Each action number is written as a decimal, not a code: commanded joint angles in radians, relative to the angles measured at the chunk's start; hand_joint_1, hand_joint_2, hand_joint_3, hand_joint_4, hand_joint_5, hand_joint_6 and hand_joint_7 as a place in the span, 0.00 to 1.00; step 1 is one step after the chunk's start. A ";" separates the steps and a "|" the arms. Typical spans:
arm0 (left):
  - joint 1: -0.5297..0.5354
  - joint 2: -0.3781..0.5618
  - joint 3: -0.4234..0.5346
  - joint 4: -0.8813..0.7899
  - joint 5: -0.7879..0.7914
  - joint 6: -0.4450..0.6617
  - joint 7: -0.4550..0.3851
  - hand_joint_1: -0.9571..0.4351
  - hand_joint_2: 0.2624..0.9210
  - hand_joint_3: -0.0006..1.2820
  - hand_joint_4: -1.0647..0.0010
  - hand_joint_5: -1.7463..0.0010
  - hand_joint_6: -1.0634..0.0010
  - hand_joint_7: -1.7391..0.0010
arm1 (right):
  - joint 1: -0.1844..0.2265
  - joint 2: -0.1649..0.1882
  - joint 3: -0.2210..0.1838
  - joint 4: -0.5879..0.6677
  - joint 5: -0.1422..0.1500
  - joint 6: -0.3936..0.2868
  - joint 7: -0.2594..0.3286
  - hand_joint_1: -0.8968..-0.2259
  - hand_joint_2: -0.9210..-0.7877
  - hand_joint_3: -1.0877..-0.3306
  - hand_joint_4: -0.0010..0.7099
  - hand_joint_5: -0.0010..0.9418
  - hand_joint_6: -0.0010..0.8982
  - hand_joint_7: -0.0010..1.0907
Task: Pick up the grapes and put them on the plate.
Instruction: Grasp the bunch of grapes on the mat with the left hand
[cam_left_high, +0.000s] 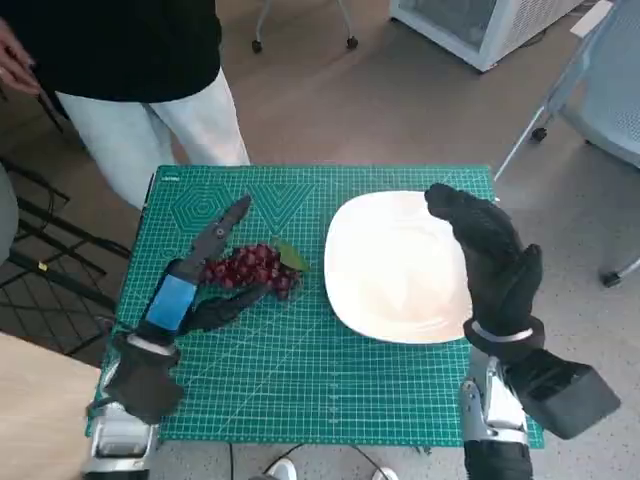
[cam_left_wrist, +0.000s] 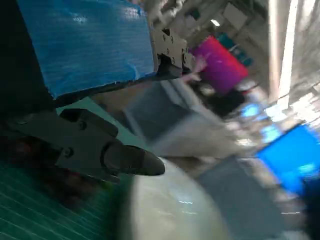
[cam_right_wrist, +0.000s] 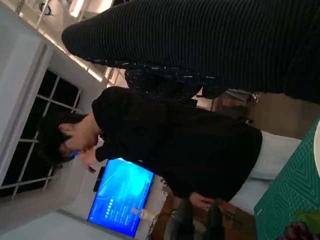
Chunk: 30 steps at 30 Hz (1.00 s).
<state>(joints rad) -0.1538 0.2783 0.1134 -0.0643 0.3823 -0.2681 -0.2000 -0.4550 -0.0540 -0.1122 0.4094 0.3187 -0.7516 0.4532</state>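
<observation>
Left hand (cam_left_high: 190, 285) is raised over the green mat (cam_left_high: 300, 380), fingers spread above the grapes (cam_left_high: 250, 268), one reaching past the bunch's far side, another along the near side; whether it has a grip, I can't tell. The grapes lie just left of the white plate (cam_left_high: 400, 268). Right hand (cam_left_high: 495, 265) hangs over the plate's right edge, fingers loosely extended, holding nothing. A person (cam_left_high: 130, 60) stands at the far side.
</observation>
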 joint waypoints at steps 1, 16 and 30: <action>0.038 0.051 -0.075 -0.237 0.393 0.302 -0.064 0.33 0.79 0.01 1.00 1.00 0.91 1.00 | 0.008 0.004 -0.001 0.023 0.010 0.021 0.006 0.27 0.00 0.52 0.48 0.00 0.02 0.54; -0.011 0.030 -0.182 -0.266 0.471 0.513 -0.155 0.34 0.68 0.00 1.00 1.00 0.85 0.99 | 0.009 0.005 -0.001 0.025 0.024 0.022 0.018 0.29 0.00 0.53 0.48 0.00 0.02 0.54; -0.076 0.040 -0.261 -0.217 0.481 0.598 -0.188 0.35 0.68 0.00 1.00 1.00 0.84 0.99 | 0.012 0.001 -0.004 0.034 0.005 -0.004 0.010 0.31 0.00 0.53 0.48 0.00 0.03 0.54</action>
<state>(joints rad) -0.2058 0.3096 -0.1271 -0.2955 0.8515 0.3053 -0.3770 -0.4571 -0.0547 -0.1141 0.4275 0.3331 -0.7545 0.4647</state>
